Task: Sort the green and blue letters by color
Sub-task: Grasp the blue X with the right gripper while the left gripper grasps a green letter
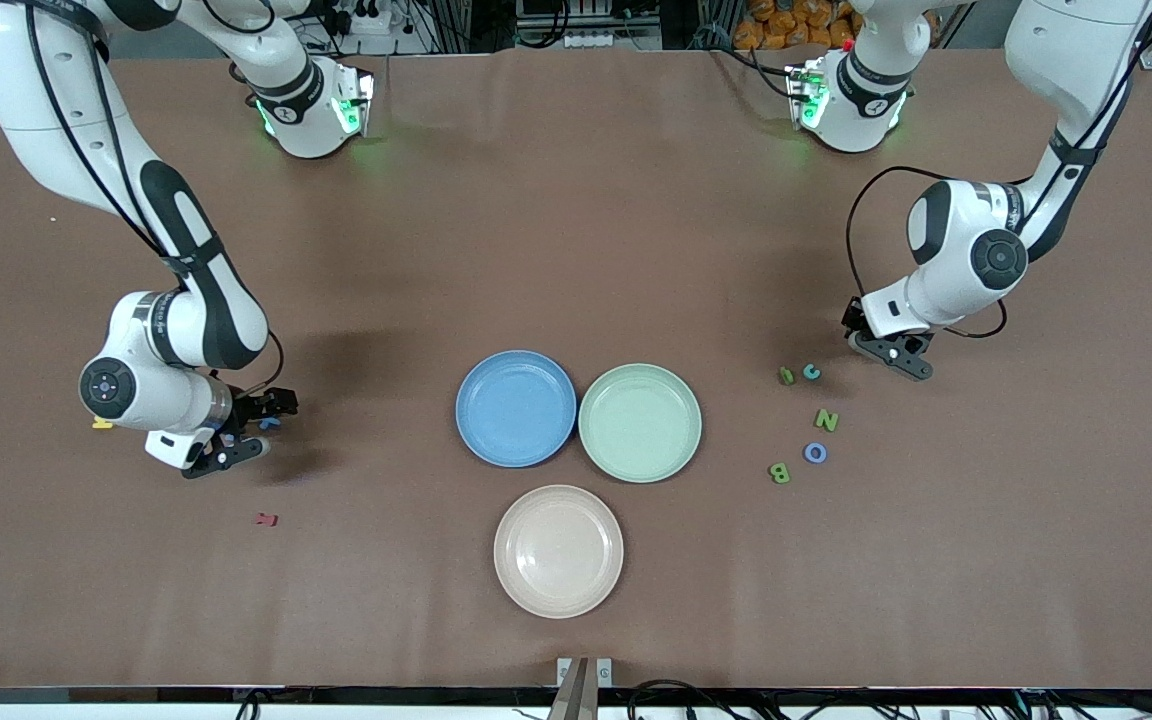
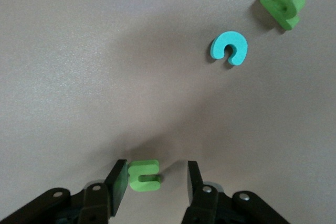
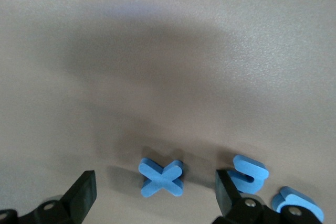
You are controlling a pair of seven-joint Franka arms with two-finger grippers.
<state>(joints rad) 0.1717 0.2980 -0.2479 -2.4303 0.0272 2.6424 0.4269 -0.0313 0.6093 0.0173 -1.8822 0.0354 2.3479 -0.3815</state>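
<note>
Judging the blue X (image 3: 161, 178) light, stiff foam, we advise gripping its flat sides; right gripper (image 3: 157, 192) straddles it, fingers apart, beside the blue plate (image 1: 516, 408).

Brown table (image 1: 576, 200) — cables, metal framing along its edges.

The blue X (image 3: 161, 177) and the green letter (image 2: 144, 175) look like matt foam, soft-edged and unshiny. The blue plate (image 1: 516, 407) and the green plate (image 1: 640, 421) beside it look like smooth plastic with a dull sheen. The table (image 1: 576, 220) under them has a matt brown, faintly grained covering.
</note>
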